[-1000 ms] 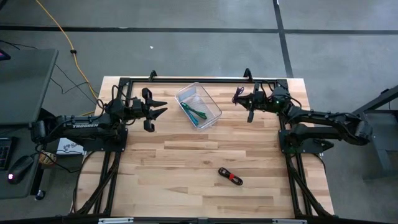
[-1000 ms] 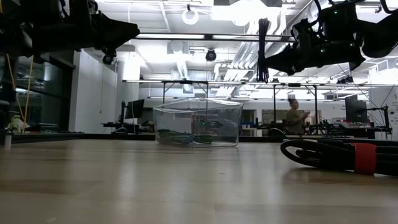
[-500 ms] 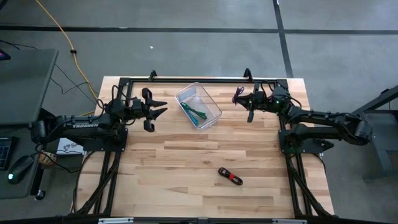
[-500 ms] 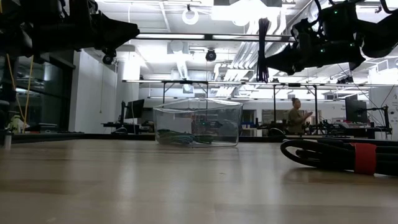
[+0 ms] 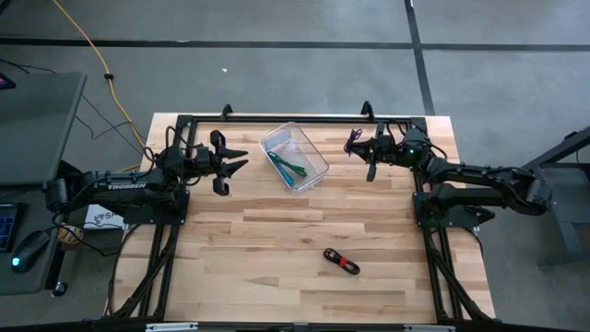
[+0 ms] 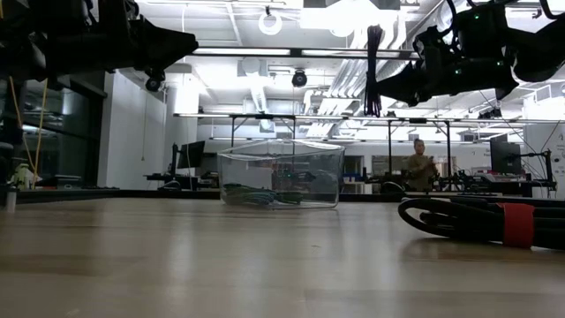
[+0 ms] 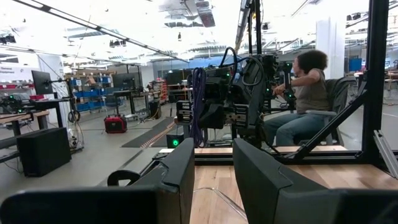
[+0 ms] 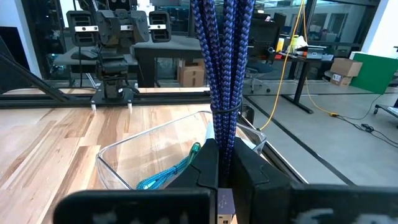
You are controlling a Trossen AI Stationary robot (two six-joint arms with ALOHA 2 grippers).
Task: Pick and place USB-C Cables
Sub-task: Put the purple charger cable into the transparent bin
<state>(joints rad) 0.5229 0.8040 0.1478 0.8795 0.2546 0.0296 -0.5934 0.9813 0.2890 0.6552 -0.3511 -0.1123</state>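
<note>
The right gripper (image 5: 354, 148) hangs above the table's (image 5: 277, 240) far edge, at about 3 o'clock from the bin (image 5: 317, 169) and apart from it. Its two dark fingers are pinched together on the purple cable (image 8: 225, 56), a braided, rope-like bundle folded into several parallel strands and cinched by a thin tie just above the fingertips. In the low view the bundle (image 6: 374, 71) stands upright, held clear of the table.

The left gripper (image 5: 228, 162) hovers at about 9 o'clock from the bin, level and pointing toward it, fingers spread apart with nothing between them. In its wrist view the flat, matte black fingers (image 7: 180, 171) show a clear gap.

The bin is a clear, thin-walled plastic rectangle with rounded corners, set at a slant on the pale, straight-grained wooden planks. Inside lie the teal cable (image 8: 169, 173), with a woven texture, and the green cable (image 5: 293, 168), slim and crossing it; they touch.

The black cable (image 5: 341, 262) lies on bare wood at about 5 o'clock from the bin, well apart from both arms. It is a smooth, glossy coil flattened into an oblong, wrapped with a red band (image 6: 516, 223).

A seated person (image 7: 305, 99) shows beyond the table in the left wrist view.
</note>
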